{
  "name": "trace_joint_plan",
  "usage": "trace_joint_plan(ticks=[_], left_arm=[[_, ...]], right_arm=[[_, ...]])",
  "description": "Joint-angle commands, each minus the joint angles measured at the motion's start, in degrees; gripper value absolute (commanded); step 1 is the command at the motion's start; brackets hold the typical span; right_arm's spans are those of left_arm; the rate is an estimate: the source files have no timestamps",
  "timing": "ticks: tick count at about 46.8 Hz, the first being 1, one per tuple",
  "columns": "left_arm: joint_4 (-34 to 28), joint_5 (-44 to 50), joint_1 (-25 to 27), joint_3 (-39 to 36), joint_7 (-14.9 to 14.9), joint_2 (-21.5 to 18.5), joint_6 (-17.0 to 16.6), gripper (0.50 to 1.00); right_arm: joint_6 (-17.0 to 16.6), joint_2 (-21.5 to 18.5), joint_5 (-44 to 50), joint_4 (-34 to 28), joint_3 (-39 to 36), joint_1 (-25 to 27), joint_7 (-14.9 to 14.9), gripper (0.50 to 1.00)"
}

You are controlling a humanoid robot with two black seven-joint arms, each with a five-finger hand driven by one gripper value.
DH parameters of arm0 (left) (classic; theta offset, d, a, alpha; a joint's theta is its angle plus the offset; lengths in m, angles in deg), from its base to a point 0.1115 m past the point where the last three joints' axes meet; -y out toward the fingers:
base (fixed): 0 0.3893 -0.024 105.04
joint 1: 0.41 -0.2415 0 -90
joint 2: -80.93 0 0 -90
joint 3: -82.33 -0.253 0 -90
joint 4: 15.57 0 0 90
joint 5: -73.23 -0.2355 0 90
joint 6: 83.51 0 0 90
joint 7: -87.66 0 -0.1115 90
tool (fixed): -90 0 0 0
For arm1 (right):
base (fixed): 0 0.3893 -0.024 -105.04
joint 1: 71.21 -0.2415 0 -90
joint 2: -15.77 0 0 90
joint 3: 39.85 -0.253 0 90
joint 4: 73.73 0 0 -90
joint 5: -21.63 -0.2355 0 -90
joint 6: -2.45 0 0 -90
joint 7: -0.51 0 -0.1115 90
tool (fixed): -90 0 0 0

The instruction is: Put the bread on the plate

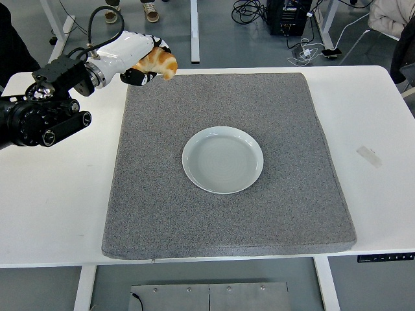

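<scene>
The plate sits near the middle of the grey mat with nothing on it, a plain pale round dish lying flat. The mat covers most of the white table, leaving bare strips along both sides and the near edge. A small strip of tape lies on the bare table to the right of the mat. Beyond the far edge is a grey floor with table legs, a tangle of cables beside a black box, and a person's shoes at the top. The bread, golden brown, is up in the air above the mat's far left corner, well apart from the plate. The left hand has its fingers curled around the bread, gripping it from the left, with the black arm reaching in from the left edge over the bare table.
</scene>
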Motion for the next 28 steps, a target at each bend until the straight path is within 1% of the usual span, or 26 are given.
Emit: trace_joint_plan(ticks=[1,5,13,28], left_arm=[[0.02,0.01,1.0,0.62,0.2,-0.65,0.05,0.5],[0.02,0.1,2.32,0.71,0.2,-1.36,0.14,0.5],[0.02,0.27,3.9,1.67,0.2,-1.36,0.32,0.5],[0.02,0.36,5.49,2.38,0.2,-1.45,1.02,0.5]], right_arm=[[0.0,0.0,0.0,0.0,0.0,0.0,0.0,1.0],[0.0,0.0,0.0,0.0,0.0,0.0,0.0,1.0],[0.0,0.0,0.0,0.0,0.0,0.0,0.0,1.0],[0.0,0.0,0.0,0.0,0.0,0.0,0.0,1.0]])
